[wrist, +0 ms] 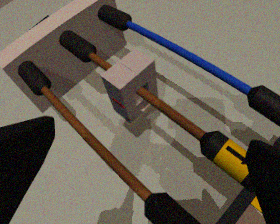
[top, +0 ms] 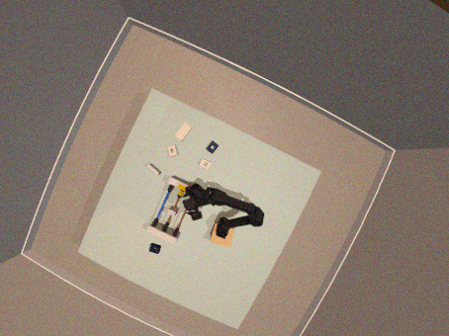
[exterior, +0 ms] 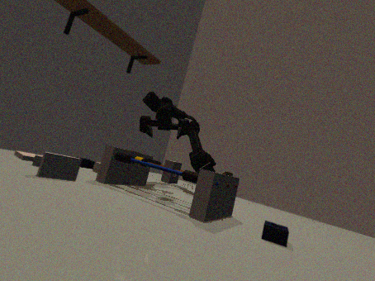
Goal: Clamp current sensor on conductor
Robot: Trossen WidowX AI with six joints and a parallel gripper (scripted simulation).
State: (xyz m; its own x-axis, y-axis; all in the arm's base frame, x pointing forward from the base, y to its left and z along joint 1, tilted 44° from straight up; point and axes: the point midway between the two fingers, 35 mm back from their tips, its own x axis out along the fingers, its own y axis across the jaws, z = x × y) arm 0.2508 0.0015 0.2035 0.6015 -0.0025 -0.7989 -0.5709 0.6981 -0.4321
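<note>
The current sensor [top: 170,210] [wrist: 129,85], a pinkish-grey block, sits round the middle brown conductor [wrist: 172,114]. A thin seam crosses its top and its halves look together; whether it is latched I cannot tell. A small red mark shows on its side; the arrow's direction is not readable. A yellow tag [top: 182,190] [exterior: 140,159] [wrist: 232,161] is on the same conductor; I cannot read LOAD on it. My gripper [exterior: 164,134] [wrist: 153,138] is open and empty, above the conductors, with its fingers wide apart and clear of the sensor.
A blue conductor [top: 162,206] [wrist: 190,54] and an outer brown one [wrist: 95,140] flank the middle one. End blocks [top: 163,233] [exterior: 215,197] hold them. A dark blue block [top: 154,246] [exterior: 275,233] lies beyond. Pale slabs and several square pieces lie past the other end block.
</note>
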